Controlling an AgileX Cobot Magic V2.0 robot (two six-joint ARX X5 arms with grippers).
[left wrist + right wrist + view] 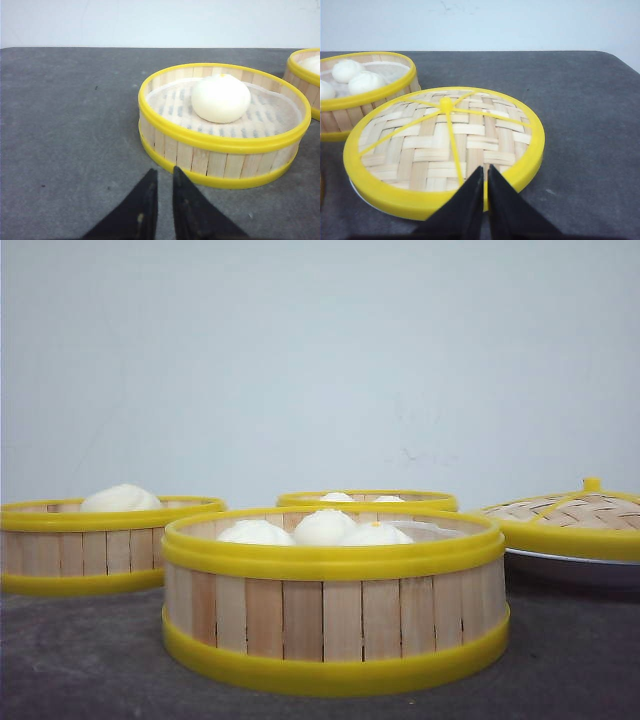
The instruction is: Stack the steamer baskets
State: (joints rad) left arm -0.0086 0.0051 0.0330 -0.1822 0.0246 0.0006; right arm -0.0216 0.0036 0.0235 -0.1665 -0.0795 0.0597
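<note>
Baskets sit unstacked: one steamer basket (pixel 335 598) at centre frame, another (pixel 100 545) at left, a third (pixel 368 499) behind. They look light and stiff, buns loose inside, so I'd pinch a yellow rim. My left gripper (pixel 161 200) and right gripper (pixel 485 197) hang nearly closed, empty, the right over the lid (pixel 445 147).
</note>
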